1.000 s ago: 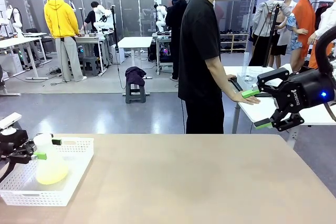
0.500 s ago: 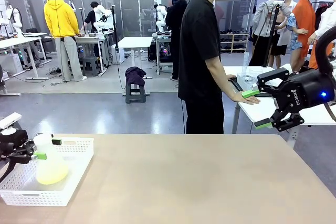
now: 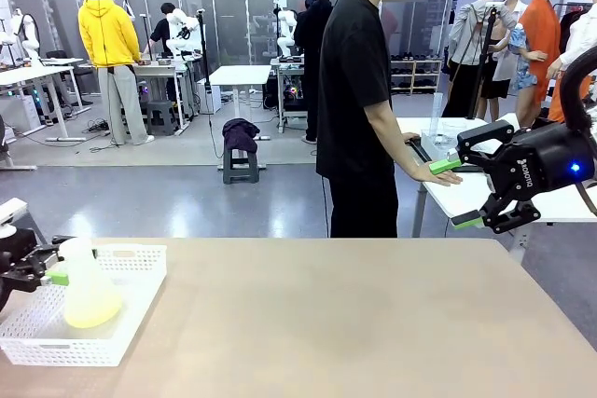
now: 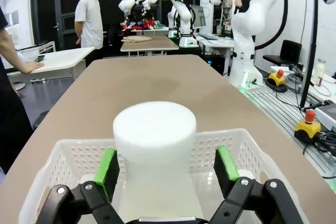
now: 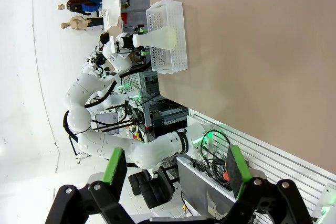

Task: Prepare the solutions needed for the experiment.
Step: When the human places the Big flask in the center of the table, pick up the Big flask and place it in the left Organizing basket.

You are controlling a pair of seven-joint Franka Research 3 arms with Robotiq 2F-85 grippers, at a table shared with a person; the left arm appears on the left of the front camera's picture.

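A small pool of pale yellow, slightly greenish solution (image 3: 91, 309) sits in the bottom of a translucent white conical flask (image 3: 86, 279), which stands upright in a white plastic basket with perforated lattice walls (image 3: 140, 291) at the robot's left end of the table. The flask's broad, frosted cylindrical neck (image 4: 155, 145) rises between the green pads of the left gripper (image 4: 167, 165); the black jaws are spread wide around the neck, with a visible gap on each side, so it is not clamped. The basket rests on a smooth, matte tan tabletop (image 3: 354, 323), bare across its middle and right. The right gripper (image 3: 457, 193) hangs above the table's far right corner, its jaws wide apart and holding nothing, green pads facing one another. Beyond the far edge a person in a black T-shirt (image 3: 359, 90) stands with one hand (image 3: 438, 172) laid flat on a neighbouring white table (image 3: 466, 195). The room behind is a workshop with a glossy grey floor, white benches and glass partitions.
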